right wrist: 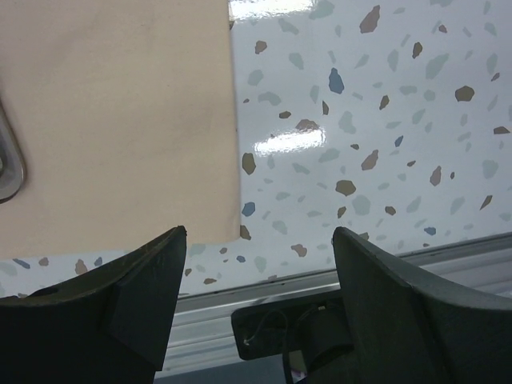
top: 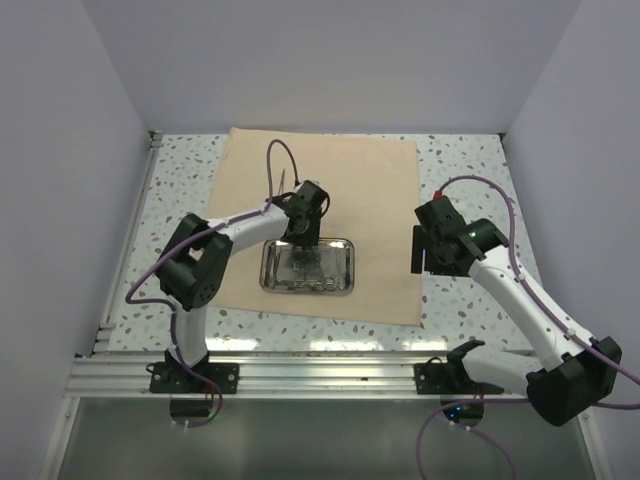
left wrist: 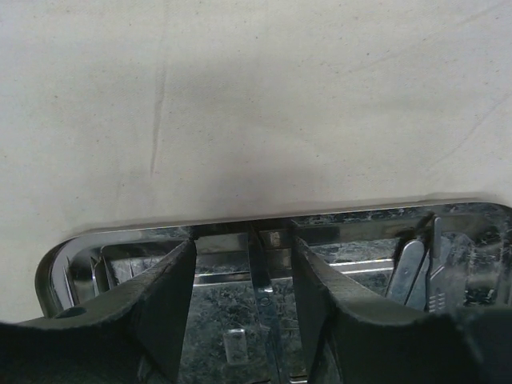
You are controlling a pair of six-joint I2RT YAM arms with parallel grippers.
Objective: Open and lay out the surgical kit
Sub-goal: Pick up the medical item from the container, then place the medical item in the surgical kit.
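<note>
Two arms appeared in the top external view. The cloth wrap (top: 370,190) lay unfolded and flat on the table (top: 470,160). The steel tray (top: 352,265) sat on it toward its near edge, long axis running left to right. The left gripper (top: 303,246) was low over the middle of the tray. The right gripper (top: 422,258) hung at the cloth's right edge, well apart from the tray. Individual instruments could not be made out here.

Left wrist view: the jaws stood open, gripping nothing. A thin instrument (left wrist: 260,296) lay on the tray floor between the two fingers (left wrist: 160,304). Its long axis ran straight away from the wrist, in line with the fingers, so a closing stroke would meet it across its width. Further instruments (left wrist: 416,272) lay toward the right of this view, outside the jaws.

Right wrist view: jaws open and empty, over the cloth's near right corner and bare table. Only a sliver of tray rim showed at the left margin.

Judgement: the left arm was plainly the nearer and was placed to take the thin instrument. A slight descent appeared necessary before closing.
</note>
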